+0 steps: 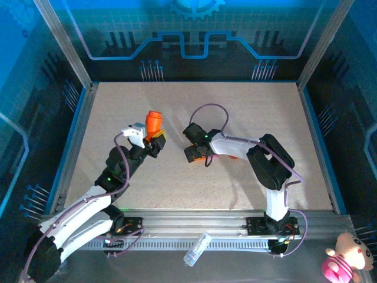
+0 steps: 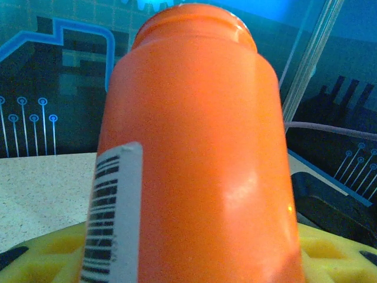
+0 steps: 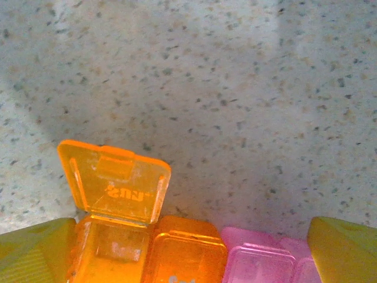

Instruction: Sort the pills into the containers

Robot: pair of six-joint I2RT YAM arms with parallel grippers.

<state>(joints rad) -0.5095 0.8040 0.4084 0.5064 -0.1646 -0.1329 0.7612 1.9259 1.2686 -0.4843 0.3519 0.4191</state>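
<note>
My left gripper is shut on an orange cylindrical bottle with a white barcode label, held tilted above the table left of centre. In the left wrist view the bottle stands between the yellow fingers. The containers are a strip of orange and pink compartments. The leftmost orange one has its lid flipped up; the others are closed. My right gripper is open and low over the strip, with one yellow fingertip at each end. From above, the strip peeks out under the right gripper. The pills are out of view.
The speckled table is fenced by a metal frame and blue printed walls. A clear plastic vial lies on the front rail between the arm bases. A pink plush toy sits outside the frame at the bottom right.
</note>
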